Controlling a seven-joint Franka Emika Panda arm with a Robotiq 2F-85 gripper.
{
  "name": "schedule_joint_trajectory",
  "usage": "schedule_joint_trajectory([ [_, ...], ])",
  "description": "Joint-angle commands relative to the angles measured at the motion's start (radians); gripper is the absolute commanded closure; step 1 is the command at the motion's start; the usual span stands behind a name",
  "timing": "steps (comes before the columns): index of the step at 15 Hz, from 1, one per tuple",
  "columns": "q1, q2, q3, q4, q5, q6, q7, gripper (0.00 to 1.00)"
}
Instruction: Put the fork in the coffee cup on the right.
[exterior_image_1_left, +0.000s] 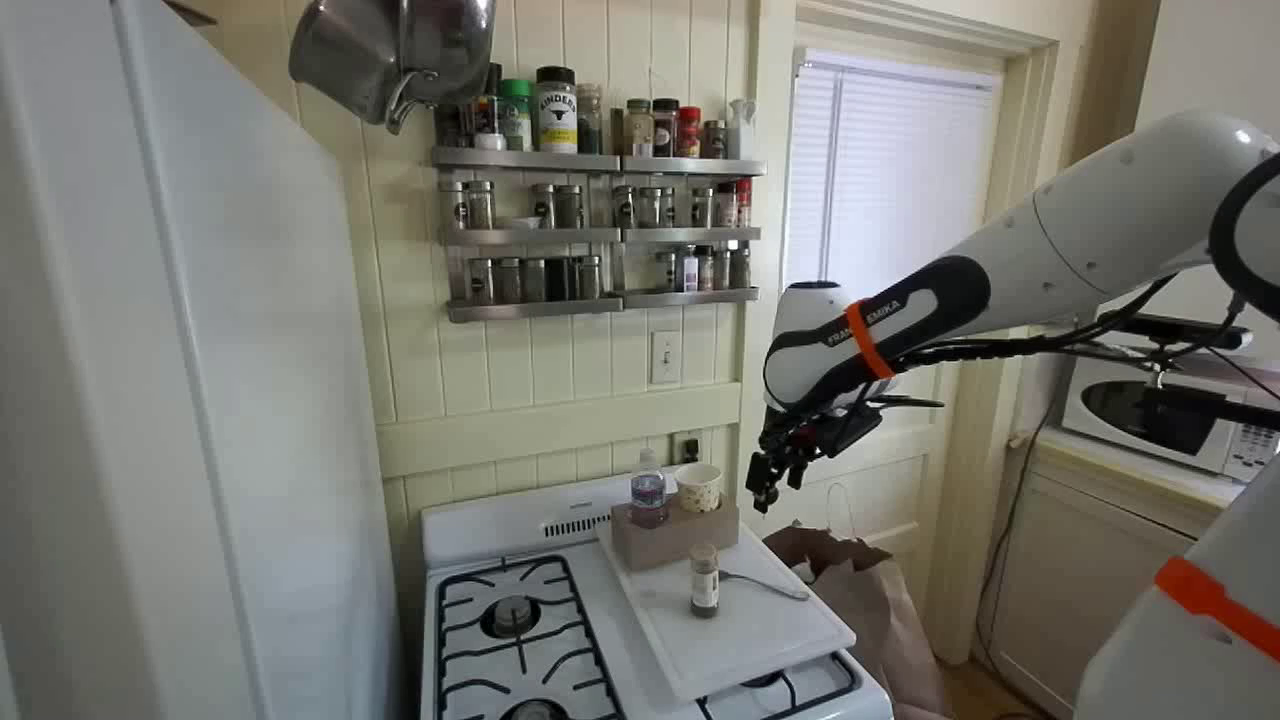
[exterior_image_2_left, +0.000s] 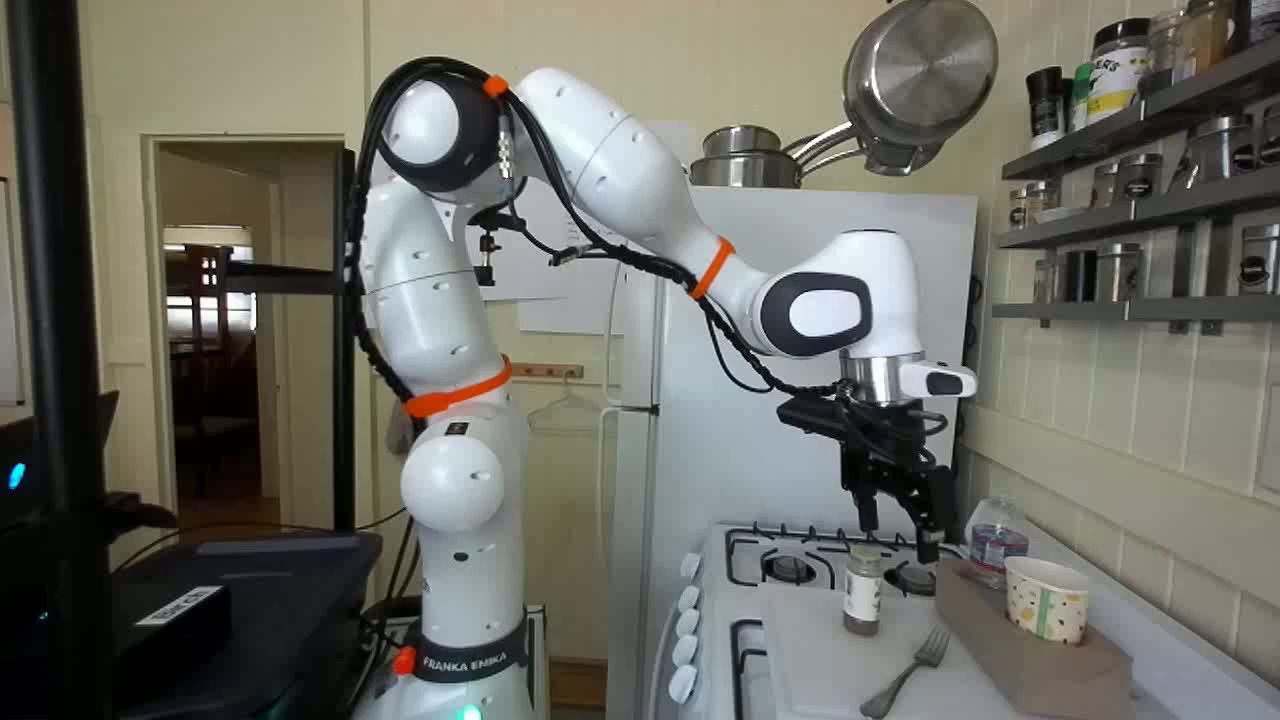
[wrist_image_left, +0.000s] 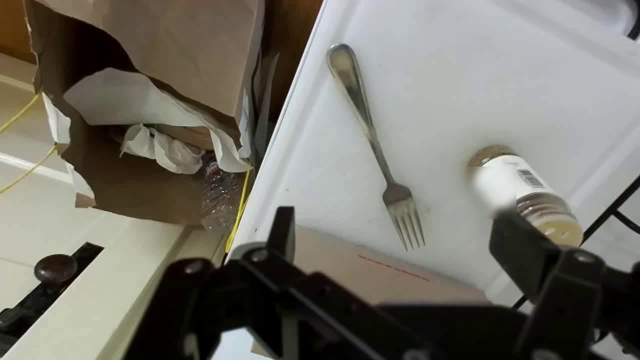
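The fork lies flat on a white board over the stove, in both exterior views. In the wrist view the fork has its tines toward the cardboard box. The coffee cup, a cream paper cup with a tan speckled pattern, stands upright on the box in both exterior views. It does not show in the wrist view. My gripper is open and empty, above the board. In the wrist view the fork tines appear between its fingers, lower down and untouched.
The brown box also holds a clear plastic bottle beside the cup. A spice jar stands near the fork. A paper bag stands beside the stove. Stove grates, wall shelves and the fridge are around.
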Motion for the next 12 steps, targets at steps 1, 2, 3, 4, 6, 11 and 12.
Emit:
schedule_joint_trajectory([
  [1, -0.006, 0.000, 0.006, 0.001, 0.003, -0.002, -0.002, 0.00],
  [2, -0.006, 0.000, 0.006, 0.001, 0.003, -0.002, -0.002, 0.00],
  [3, -0.006, 0.000, 0.006, 0.001, 0.003, -0.002, -0.002, 0.00],
  [4, -0.006, 0.000, 0.006, 0.001, 0.003, -0.002, -0.002, 0.00],
  [6, -0.006, 0.000, 0.006, 0.001, 0.003, -0.002, -0.002, 0.00],
  [11, -0.013, 0.000, 0.013, -0.003, -0.036, 0.004, -0.011, 0.00],
  [12, -0.006, 0.022, 0.002, -0.003, -0.045, 0.020, -0.068, 0.00],
])
